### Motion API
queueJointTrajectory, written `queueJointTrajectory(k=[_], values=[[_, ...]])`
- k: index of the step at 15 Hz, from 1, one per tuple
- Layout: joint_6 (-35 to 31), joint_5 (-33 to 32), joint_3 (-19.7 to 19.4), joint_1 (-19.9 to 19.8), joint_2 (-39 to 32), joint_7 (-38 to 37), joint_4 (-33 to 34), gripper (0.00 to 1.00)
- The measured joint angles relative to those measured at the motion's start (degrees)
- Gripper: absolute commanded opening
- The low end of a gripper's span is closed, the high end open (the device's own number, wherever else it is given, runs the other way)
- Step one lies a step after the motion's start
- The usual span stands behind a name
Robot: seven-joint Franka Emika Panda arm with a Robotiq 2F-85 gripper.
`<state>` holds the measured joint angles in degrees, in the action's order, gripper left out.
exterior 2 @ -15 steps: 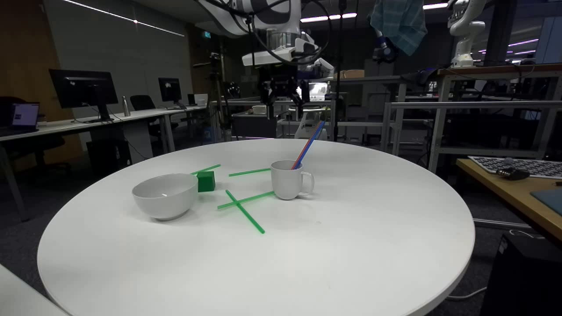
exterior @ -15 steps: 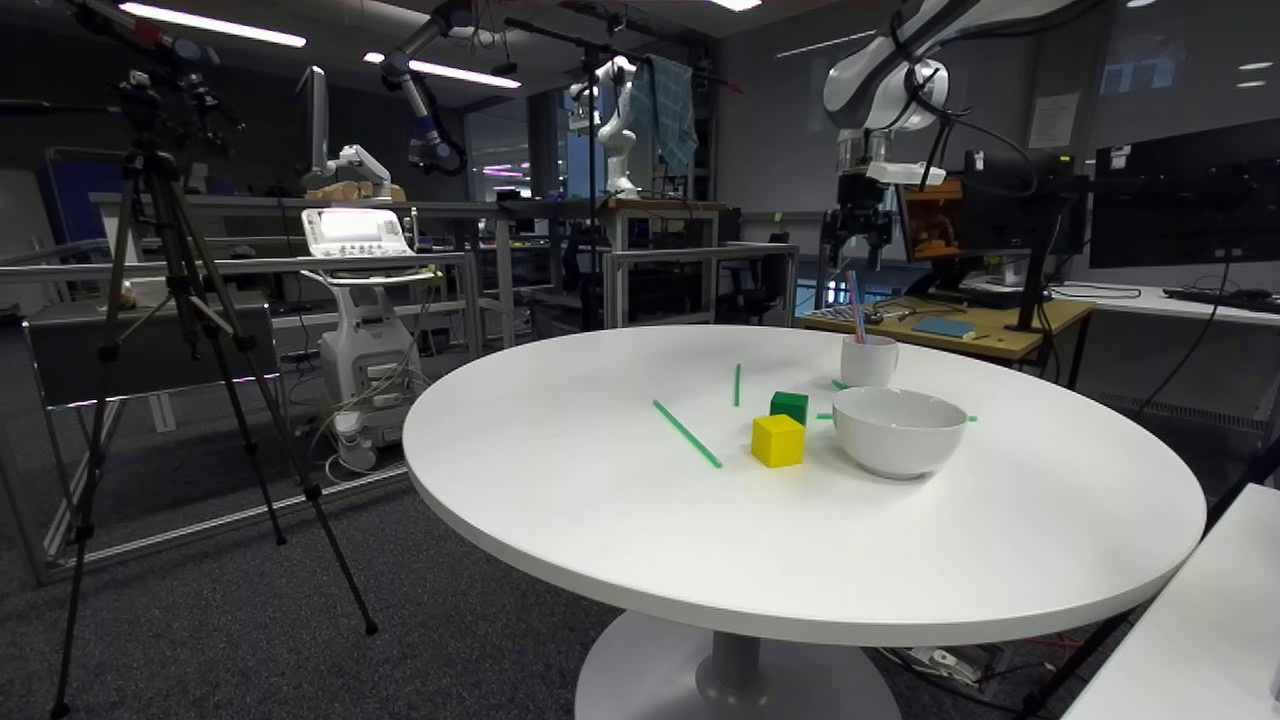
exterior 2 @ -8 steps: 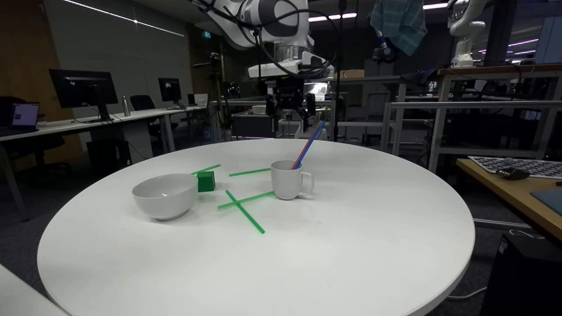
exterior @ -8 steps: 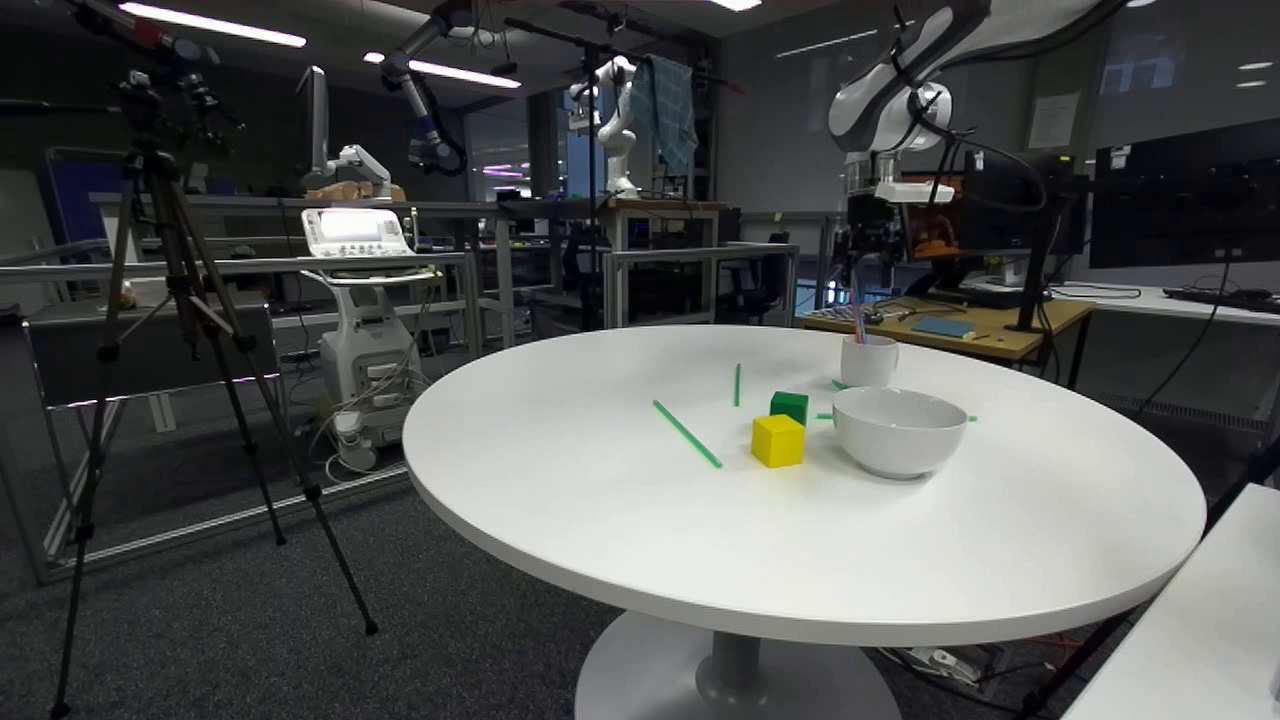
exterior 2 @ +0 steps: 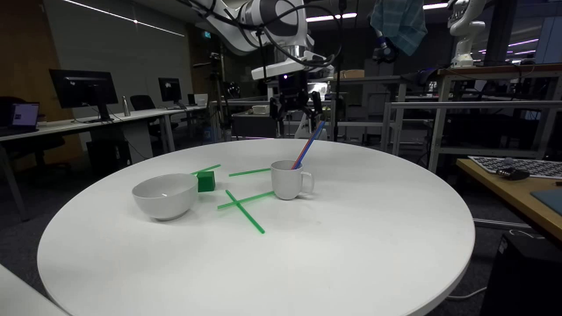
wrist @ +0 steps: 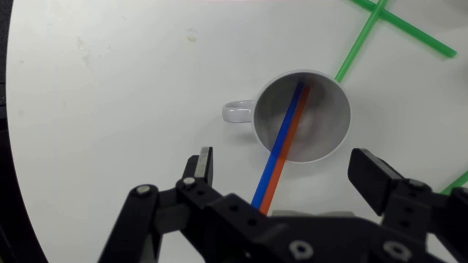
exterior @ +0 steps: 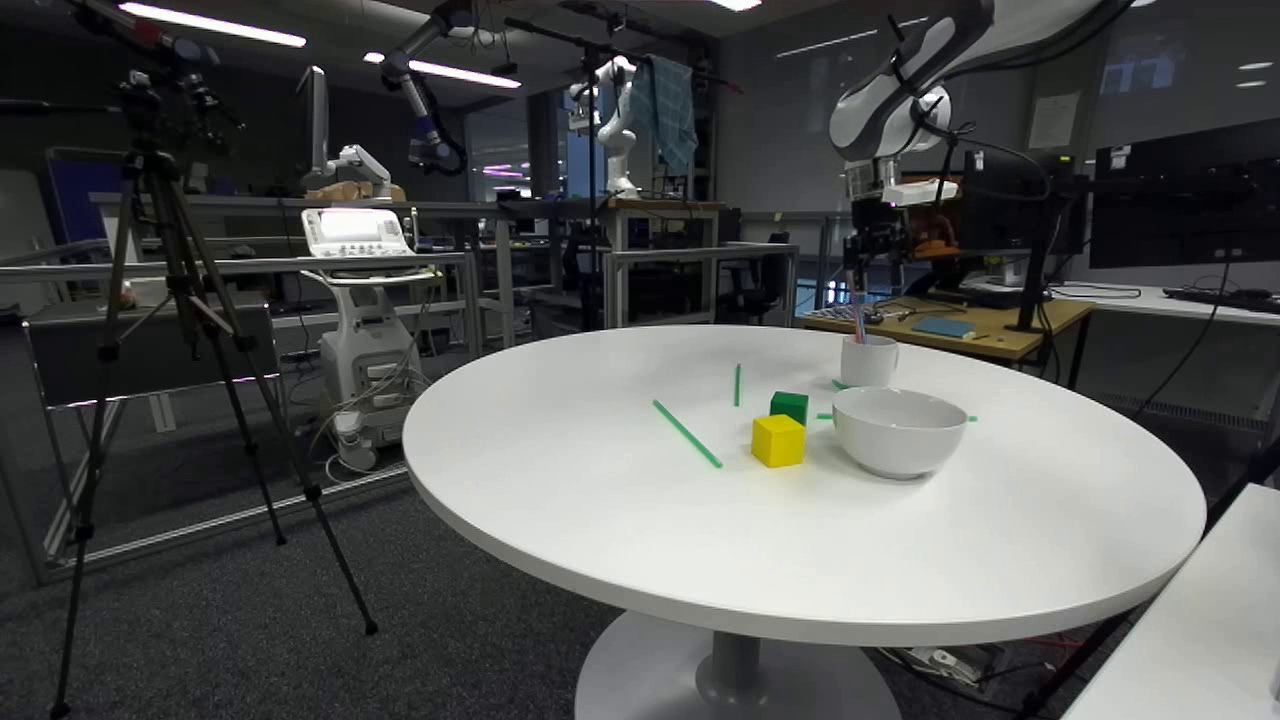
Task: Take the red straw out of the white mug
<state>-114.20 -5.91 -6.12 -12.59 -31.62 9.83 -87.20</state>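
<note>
The white mug [exterior 2: 286, 182] stands upright on the table, its handle [wrist: 238, 111] toward the left in the wrist view. Leaning out of it is the red straw [wrist: 276, 173], side by side with a blue straw [wrist: 266, 173] that touches it or nearly so. Both pass between the widely spread fingers of my gripper [wrist: 282, 160], and their upper ends vanish behind its body. Nothing is gripped. In an exterior view the gripper [exterior 2: 299, 127] points down above the mug, its fingertips about level with the straw tops. Only thin streaks of the straws show under the gripper [exterior: 874, 280] in an exterior view.
A white bowl [exterior 2: 165, 197], a green block [exterior 2: 206, 181] and a yellow cube [exterior: 778, 441] share the round table [exterior 2: 373, 228]. Several green straws lie around, two crossed [exterior 2: 238, 202] beside the mug, one reaching its side.
My gripper has come down toward the mug and shifted to the right in both exterior views, tilting slightly. It stays open. Mug and straws have not moved.
</note>
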Motion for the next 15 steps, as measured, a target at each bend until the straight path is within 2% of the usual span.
queueJointTrajectory(k=[9,15], values=[[0.05,1.12,0.41,-0.19,-1.14,0.09,0.99,1.0],[1.16,3.95,0.91,-0.22,-3.79,2.52,6.31,1.0]])
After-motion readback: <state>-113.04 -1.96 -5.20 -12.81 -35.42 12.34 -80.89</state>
